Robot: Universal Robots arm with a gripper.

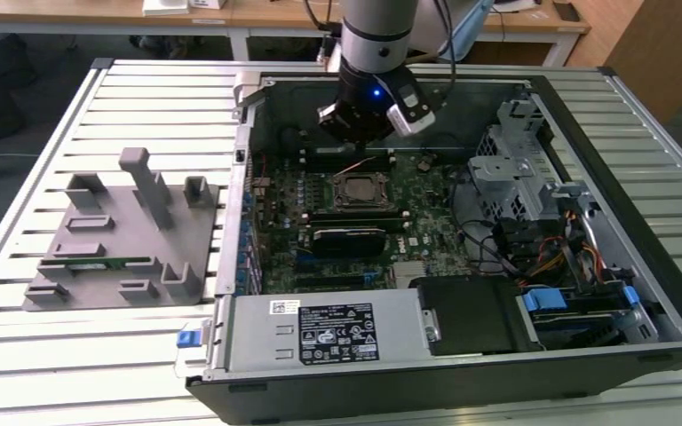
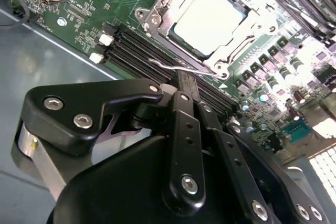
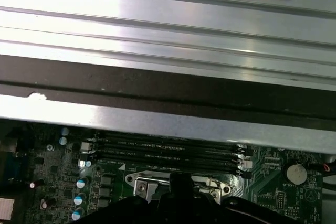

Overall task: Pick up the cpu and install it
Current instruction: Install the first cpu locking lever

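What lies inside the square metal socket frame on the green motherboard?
The cpu, a flat silvery-white square chip, sits inside the metal socket frame with its top bare. The socket contacts beneath it are covered. The black gripper hangs beside the frame, near its wire lever.

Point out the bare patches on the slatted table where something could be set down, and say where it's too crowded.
Free: the slatted table between its edge and the grey fixture plate at the exterior view's left, and the strip in front of that plate. Crowded: the open computer case, where the gripper hangs by the cpu in its socket.
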